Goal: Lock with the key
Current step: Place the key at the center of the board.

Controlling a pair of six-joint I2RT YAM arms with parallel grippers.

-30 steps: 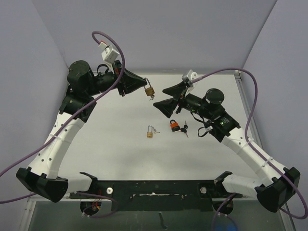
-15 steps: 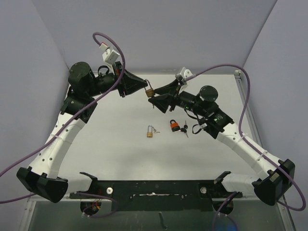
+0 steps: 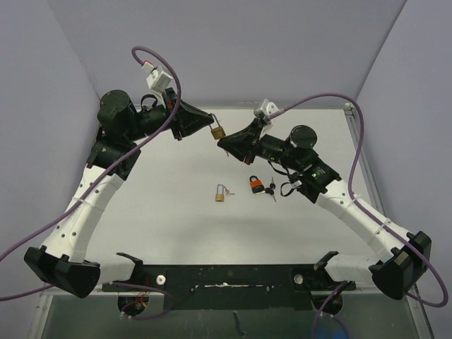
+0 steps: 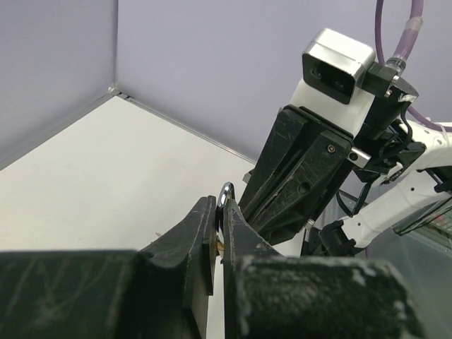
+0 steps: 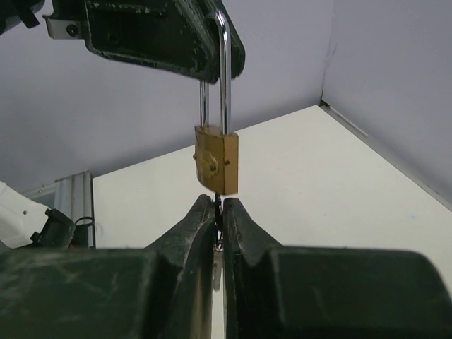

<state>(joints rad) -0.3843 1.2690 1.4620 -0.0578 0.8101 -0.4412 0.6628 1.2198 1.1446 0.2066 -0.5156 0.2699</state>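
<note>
The left gripper (image 3: 210, 123) is clamped narrow on the shackle (image 5: 224, 70) of the brass padlock (image 3: 218, 131), which hangs upright in the air over the far part of the table (image 3: 176, 212), well above the small brass padlock (image 3: 220, 193) and the orange padlock (image 3: 255, 185) lying there. The right gripper (image 5: 219, 203) comes in from below with its jaws pinched almost together just under the lock body. The thin dark piece between them is probably the key (image 5: 219, 209), though the fingers hide most of it. The step in hand looks like turning that key. To do it well, the right wrist should roll about the key's own axis, in line with the keyhole, without dragging down or sideways, since the padlock hangs only by its shackle and could swing or slip. The left grip needs to hold firm against the twist. Whether the shackle is fully seated cannot be told from here, so it may need pressing home.
</note>
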